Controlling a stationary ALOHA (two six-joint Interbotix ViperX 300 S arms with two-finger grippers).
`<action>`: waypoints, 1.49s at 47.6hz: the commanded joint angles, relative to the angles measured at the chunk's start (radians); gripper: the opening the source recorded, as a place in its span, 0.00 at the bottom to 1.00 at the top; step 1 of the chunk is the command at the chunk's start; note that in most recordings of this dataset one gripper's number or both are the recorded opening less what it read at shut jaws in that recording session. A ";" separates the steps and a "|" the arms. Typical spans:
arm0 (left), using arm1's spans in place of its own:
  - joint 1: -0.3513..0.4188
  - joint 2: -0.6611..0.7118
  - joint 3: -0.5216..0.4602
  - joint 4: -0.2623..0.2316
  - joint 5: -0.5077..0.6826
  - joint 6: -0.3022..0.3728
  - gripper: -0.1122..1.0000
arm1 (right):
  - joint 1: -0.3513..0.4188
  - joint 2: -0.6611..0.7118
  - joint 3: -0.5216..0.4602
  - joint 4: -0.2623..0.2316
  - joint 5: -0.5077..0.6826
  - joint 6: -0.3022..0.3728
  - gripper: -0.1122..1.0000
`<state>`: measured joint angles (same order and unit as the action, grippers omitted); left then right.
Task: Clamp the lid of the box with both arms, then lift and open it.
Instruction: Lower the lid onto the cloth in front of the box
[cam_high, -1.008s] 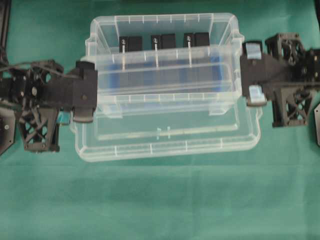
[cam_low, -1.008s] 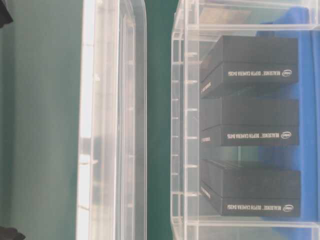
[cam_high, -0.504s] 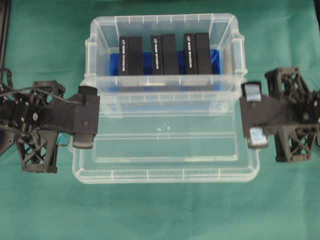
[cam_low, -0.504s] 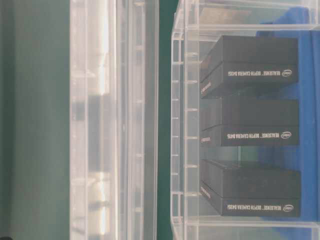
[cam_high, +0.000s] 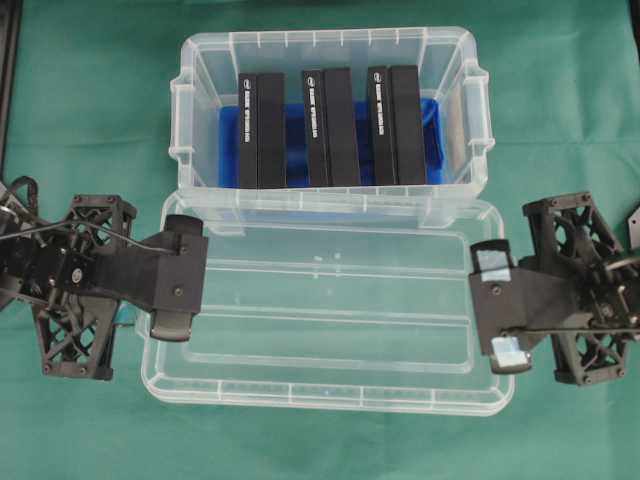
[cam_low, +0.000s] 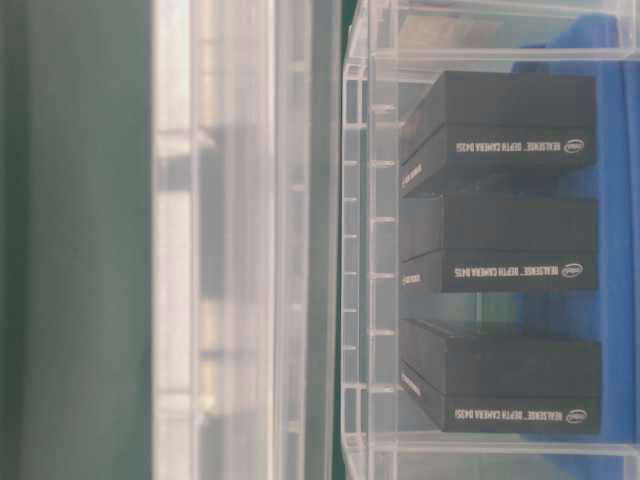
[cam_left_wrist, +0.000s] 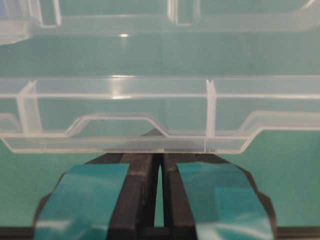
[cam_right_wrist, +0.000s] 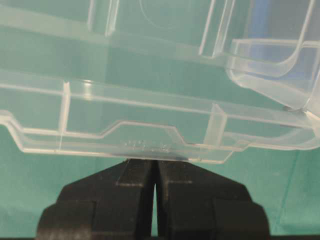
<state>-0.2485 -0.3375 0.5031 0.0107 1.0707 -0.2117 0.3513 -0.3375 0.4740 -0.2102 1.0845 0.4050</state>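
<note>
The clear box (cam_high: 183, 120) stands at the back of the table with its top uncovered, showing a blue liner and three black blocks (cam_high: 325, 125). The flat clear lid (cam_high: 330, 310) is held level just in front of the box. My left gripper (cam_high: 188, 290) is shut on the lid's left short edge, and my right gripper (cam_high: 490, 312) is shut on its right short edge. The left wrist view has the teal-taped jaws (cam_left_wrist: 156, 156) pinching the lid's rim (cam_left_wrist: 115, 115). In the right wrist view the black jaws (cam_right_wrist: 154, 162) pinch the rim (cam_right_wrist: 125, 110). At table level the lid (cam_low: 230, 250) hangs beside the box (cam_low: 360, 250).
Green cloth (cam_high: 560, 110) covers the table all round. A dark frame post (cam_high: 8, 60) stands at the far left edge. The lid's back edge lies close to the box's front wall.
Both grippers have carried the lid off the top of the box toward the near edge of the table. The box's black blocks now show uncovered.
</note>
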 joint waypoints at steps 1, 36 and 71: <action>0.017 0.012 -0.089 0.012 -0.034 -0.029 0.11 | -0.008 0.002 -0.101 -0.025 -0.037 0.000 0.10; -0.055 0.133 -0.017 0.012 -0.199 -0.101 0.11 | 0.031 0.075 -0.009 -0.026 -0.156 0.106 0.10; -0.064 0.291 0.147 0.012 -0.505 -0.198 0.11 | 0.012 0.213 0.210 -0.026 -0.532 0.158 0.10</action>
<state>-0.3390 -0.0383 0.6903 0.0092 0.6565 -0.3804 0.3896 -0.1227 0.7194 -0.2102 0.6673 0.5645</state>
